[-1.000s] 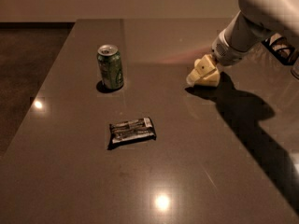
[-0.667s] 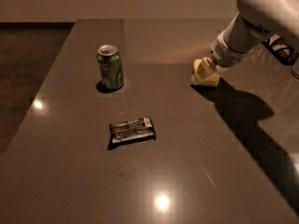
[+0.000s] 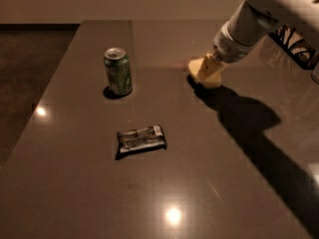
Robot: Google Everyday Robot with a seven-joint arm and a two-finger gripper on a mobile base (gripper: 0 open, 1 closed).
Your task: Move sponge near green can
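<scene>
The green can (image 3: 118,70) stands upright at the table's left middle, with a silver top and whitish markings. The pale yellow sponge (image 3: 196,64) is at my gripper's tip above the table (image 3: 209,183), to the right of the can, about a can's height and a half away. My gripper (image 3: 210,74) comes down from the upper right on the white arm (image 3: 249,24). It sits right on the sponge's right side and covers part of it. I cannot tell where the sponge ends and the gripper begins.
A flat dark snack wrapper (image 3: 141,139) with silver print lies in front of the can, nearer the camera. The arm's broad shadow (image 3: 259,128) falls across the right of the table. The table's left edge (image 3: 55,83) drops to a dark floor.
The gripper and the yellow shape at its tip have shifted a little to the left, toward the can, and slightly farther back. The can and the wrapper have not moved.
</scene>
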